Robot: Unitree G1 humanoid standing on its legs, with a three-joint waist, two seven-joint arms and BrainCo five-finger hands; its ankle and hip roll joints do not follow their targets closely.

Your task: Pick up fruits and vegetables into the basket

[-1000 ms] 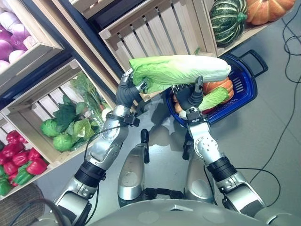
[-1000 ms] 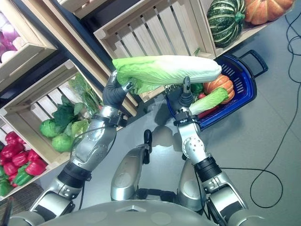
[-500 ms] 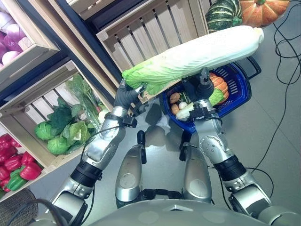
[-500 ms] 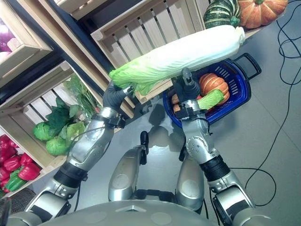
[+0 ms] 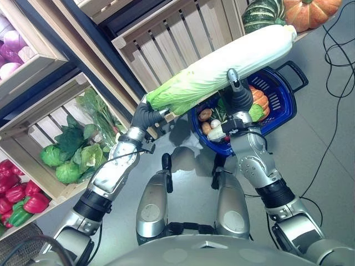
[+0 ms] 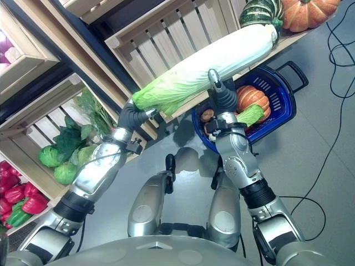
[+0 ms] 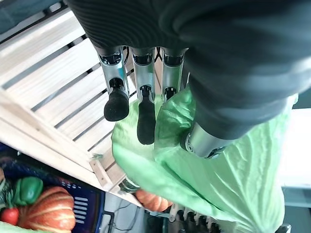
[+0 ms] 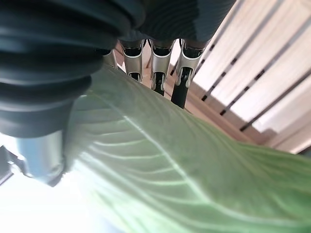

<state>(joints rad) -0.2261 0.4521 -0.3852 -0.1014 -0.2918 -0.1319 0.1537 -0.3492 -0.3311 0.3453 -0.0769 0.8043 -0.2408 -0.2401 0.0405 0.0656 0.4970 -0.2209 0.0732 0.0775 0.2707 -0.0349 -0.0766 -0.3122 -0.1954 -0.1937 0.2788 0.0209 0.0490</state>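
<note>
A long napa cabbage (image 5: 222, 64) hangs in the air, tilted, with its white stem end high toward the squashes and its green leafy end low. My left hand (image 5: 145, 117) grips the leafy end (image 7: 228, 179), thumb pressed into the leaves and fingers (image 7: 145, 121) on the far side. My right hand (image 5: 238, 100) holds the cabbage's middle, thumb up in front and fingers (image 8: 158, 73) behind the leaf (image 8: 184, 165). Under the right hand a blue basket (image 5: 284, 105) stands on the floor, holding an orange pumpkin (image 5: 259, 94), potatoes (image 5: 205, 115) and green vegetables.
An empty slatted wooden crate (image 5: 177, 33) stands behind the cabbage. A lower crate holds leafy greens (image 5: 72, 152), with red peppers (image 5: 22, 194) beside it and purple onions (image 5: 11, 47) above. A striped green squash (image 5: 265, 12) and an orange pumpkin (image 5: 310, 10) sit at the back right.
The cabbage went from level to tilted: its white end rose toward the back right over the basket. My right hand climbed with it. The left hand kept hold of the leafy end.
</note>
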